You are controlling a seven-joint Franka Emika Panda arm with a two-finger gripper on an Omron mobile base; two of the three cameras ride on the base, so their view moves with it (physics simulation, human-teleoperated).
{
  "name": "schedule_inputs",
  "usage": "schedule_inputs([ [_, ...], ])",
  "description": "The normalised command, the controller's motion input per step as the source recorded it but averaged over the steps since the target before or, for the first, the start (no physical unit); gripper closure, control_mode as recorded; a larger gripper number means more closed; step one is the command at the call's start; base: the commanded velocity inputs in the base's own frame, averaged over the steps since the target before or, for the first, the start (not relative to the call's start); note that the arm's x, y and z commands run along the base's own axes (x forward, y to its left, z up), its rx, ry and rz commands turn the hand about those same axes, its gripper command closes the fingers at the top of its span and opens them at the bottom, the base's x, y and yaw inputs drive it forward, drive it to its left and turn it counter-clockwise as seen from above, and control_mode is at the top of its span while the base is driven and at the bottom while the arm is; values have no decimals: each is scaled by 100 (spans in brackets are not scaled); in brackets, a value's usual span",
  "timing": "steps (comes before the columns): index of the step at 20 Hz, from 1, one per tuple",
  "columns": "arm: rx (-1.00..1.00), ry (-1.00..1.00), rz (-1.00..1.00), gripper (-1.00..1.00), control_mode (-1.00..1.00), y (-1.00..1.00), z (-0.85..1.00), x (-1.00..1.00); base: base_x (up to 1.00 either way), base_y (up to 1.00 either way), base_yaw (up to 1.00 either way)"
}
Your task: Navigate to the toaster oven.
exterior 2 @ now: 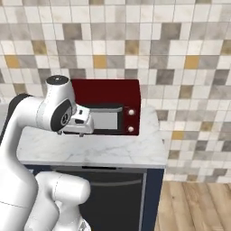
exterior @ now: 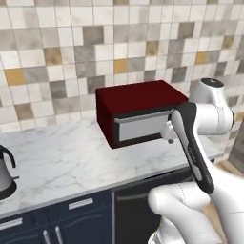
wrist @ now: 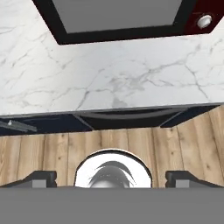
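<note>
**Oven Dead Ahead of Folded Arm**

At frame centre in the left base view, the oven (exterior: 138, 112) sits on the marble counter (exterior: 62, 157), its long axis along the tiled wall. Body: matte dark red box; door: grey glass with a silver bar. The gripper (wrist: 112, 179) hangs before it, fingers spread and empty. Oven lies ahead, near.

The arm (exterior: 195, 138) covers the right end of the toaster oven (exterior: 136, 102) door in the left base view, and the hand hides its left part in the right base view. The kettle (exterior: 5, 174) is cut off by the left edge. In the hand view the oven's top runs off the upper edge, and the finger tips (wrist: 41, 178) barely clear the bottom.
</note>
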Motion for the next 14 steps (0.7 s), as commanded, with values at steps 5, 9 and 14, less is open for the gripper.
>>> schedule_inputs([
  [5, 0, 0, 0, -100, 100, 0, 0, 0, 51, -29, 22],
  [9, 0, 0, 0, -100, 100, 0, 0, 0, 40, -27, 23],
  [14, 0, 0, 0, -100, 100, 0, 0, 0, 34, -51, 23],
])
